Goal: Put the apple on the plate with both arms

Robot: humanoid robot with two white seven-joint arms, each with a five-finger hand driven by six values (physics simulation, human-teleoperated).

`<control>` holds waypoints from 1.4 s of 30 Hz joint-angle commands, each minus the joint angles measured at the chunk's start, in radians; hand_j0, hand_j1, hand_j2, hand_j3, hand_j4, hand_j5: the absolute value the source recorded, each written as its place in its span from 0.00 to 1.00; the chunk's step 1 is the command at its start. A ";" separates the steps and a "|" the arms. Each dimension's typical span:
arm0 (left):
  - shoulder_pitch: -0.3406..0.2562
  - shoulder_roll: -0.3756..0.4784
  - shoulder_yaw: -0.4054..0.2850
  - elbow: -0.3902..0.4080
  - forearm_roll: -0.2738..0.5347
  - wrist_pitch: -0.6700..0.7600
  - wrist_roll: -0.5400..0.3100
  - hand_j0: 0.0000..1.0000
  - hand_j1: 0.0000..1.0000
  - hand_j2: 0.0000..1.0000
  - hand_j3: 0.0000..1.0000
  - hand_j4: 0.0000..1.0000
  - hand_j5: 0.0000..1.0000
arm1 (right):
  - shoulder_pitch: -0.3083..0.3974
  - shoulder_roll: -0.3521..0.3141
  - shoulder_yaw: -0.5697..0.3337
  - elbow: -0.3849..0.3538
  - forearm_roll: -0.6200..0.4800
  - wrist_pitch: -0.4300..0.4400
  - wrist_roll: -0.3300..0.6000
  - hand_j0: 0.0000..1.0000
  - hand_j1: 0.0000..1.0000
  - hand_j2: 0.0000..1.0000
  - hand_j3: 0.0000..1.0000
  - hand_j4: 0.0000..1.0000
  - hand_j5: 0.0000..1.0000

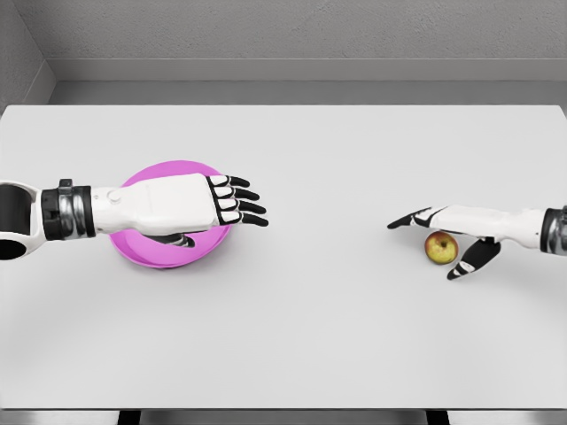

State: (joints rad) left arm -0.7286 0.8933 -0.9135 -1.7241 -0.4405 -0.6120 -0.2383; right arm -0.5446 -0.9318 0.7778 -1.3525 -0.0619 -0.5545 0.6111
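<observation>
No legible text, labels, brands, numbers or signs on any surface in head view.

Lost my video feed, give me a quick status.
Left hand open over the pink plate. Right hand open, around the apple, not gripped. Apple on the table, path to the plate unobstructed.

plate [168,257] left on table [337,336], apple [440,248] well apart at right
</observation>
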 commanded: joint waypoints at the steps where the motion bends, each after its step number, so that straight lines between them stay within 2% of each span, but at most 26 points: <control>1: 0.000 0.003 0.001 0.000 0.008 0.001 0.001 1.00 1.00 1.00 1.00 1.00 1.00 | 0.000 0.005 0.003 0.012 -0.001 0.002 0.000 1.00 1.00 1.00 1.00 1.00 1.00; 11: 0.000 0.007 0.001 -0.002 0.008 0.001 0.001 1.00 1.00 1.00 1.00 1.00 1.00 | -0.014 0.010 0.002 0.115 0.001 -0.025 0.000 1.00 1.00 1.00 1.00 1.00 1.00; 20: 0.000 0.007 0.001 -0.002 0.009 0.001 0.001 1.00 1.00 1.00 1.00 1.00 1.00 | -0.015 0.016 0.003 0.116 0.019 -0.024 0.000 1.00 1.00 1.00 1.00 1.00 1.00; 22: 0.000 0.007 0.001 0.000 0.008 0.001 0.001 1.00 1.00 1.00 1.00 1.00 1.00 | -0.020 0.016 0.003 0.116 0.020 -0.031 0.000 0.80 0.80 0.80 0.80 0.80 0.80; 23: 0.000 0.007 0.001 -0.002 0.008 0.001 0.001 1.00 1.00 1.00 1.00 1.00 1.00 | -0.020 0.014 0.003 0.118 0.019 -0.056 0.000 0.61 0.61 0.61 0.61 0.61 0.61; 26: 0.000 0.007 0.001 -0.002 0.008 0.001 0.001 1.00 1.00 1.00 1.00 1.00 1.00 | -0.020 0.014 0.003 0.118 0.019 -0.056 0.000 0.53 0.53 0.53 0.53 0.53 0.53; 28: 0.000 0.007 0.001 -0.002 0.008 0.001 0.001 1.00 1.00 1.00 1.00 1.00 1.00 | -0.020 0.011 0.003 0.118 0.019 -0.056 0.000 0.41 0.41 0.41 0.41 0.41 0.41; 32: 0.000 0.007 0.001 0.000 0.008 0.001 0.001 1.00 1.00 1.00 1.00 1.00 1.00 | -0.020 0.013 0.002 0.118 0.016 -0.056 0.000 0.33 0.33 0.33 0.33 0.33 0.33; 38: 0.000 0.007 0.001 0.000 0.008 0.001 0.001 1.00 1.00 1.00 1.00 1.00 1.00 | -0.032 0.011 0.000 0.110 -0.029 -0.056 0.000 0.33 0.33 0.33 0.33 0.33 0.33; 40: 0.000 0.007 0.001 0.000 0.009 0.001 0.001 1.00 1.00 1.00 1.00 1.00 1.00 | -0.064 0.013 0.002 0.029 -0.062 -0.056 0.000 0.33 0.33 0.33 0.33 0.33 0.33; 42: 0.000 0.007 0.001 0.000 0.008 0.001 0.001 1.00 1.00 1.00 1.00 1.00 1.00 | -0.098 0.050 0.005 -0.042 -0.062 -0.056 0.000 0.33 0.33 0.33 0.33 0.33 0.33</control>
State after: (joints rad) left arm -0.7289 0.9006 -0.9132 -1.7244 -0.4375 -0.6119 -0.2382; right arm -0.6635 -0.8988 0.7824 -1.3345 -0.1000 -0.6144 0.6113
